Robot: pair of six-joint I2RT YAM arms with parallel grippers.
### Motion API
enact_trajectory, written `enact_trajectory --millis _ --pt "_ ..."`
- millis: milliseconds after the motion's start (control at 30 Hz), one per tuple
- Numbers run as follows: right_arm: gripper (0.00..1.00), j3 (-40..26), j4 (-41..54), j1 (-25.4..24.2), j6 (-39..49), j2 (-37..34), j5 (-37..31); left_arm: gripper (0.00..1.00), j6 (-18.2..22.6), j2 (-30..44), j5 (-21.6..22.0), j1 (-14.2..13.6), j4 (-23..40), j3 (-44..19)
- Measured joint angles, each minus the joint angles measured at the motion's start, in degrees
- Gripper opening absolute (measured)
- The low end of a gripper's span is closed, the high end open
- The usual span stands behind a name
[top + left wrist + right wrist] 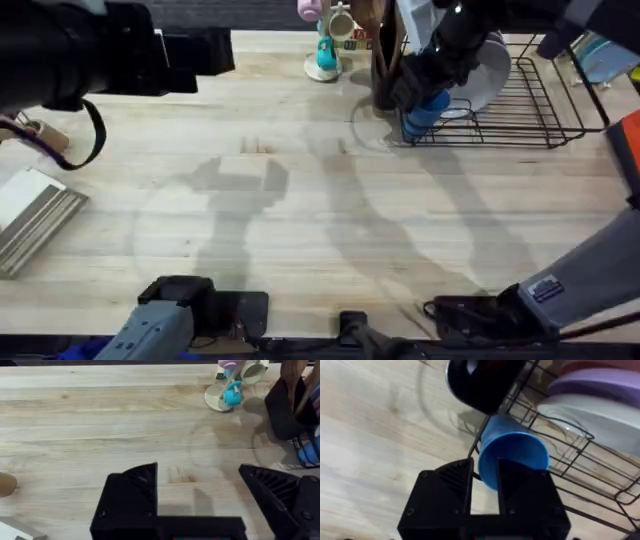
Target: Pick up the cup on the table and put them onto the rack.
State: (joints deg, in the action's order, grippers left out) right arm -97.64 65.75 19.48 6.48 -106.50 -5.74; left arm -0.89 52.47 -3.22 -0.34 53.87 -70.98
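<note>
Both arms are out over the table (pixel 300 200): the right arm reaches from five o'clock up to one o'clock, its gripper (pixel 485 487) at the near-left corner of the rack (pixel 520 110). Its fingers sit narrowly apart, either side of the rim of the blue cup (pixel 512 457), tilted against the rack's wires. The left gripper (pixel 200 495) hangs wide open, holding nothing.

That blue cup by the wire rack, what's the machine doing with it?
The right gripper has its fingers parted around the rim of the blue cup at the near corner of the black wire rack, where plates stand upright. It appears to have set the cup in. The left gripper hangs open above the wooden table, holding nothing.
</note>
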Motion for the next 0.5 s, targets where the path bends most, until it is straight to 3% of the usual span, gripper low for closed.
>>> enact_trajectory --millis 300,467,500 --pt "0.295 -2.83 2.64 0.90 -0.01 0.05 0.24 0.995 0.00 0.08 -0.01 0.00 0.00 0.00" --pt "0.389 -4.41 4.97 2.97 -0.02 1.24 0.52 0.996 0.00 1.78 -0.02 0.00 -0.01 0.00" --pt "0.455 -5.13 5.89 3.23 0.02 1.79 0.64 0.996 0.00 1.95 0.00 0.00 -0.04 0.00"
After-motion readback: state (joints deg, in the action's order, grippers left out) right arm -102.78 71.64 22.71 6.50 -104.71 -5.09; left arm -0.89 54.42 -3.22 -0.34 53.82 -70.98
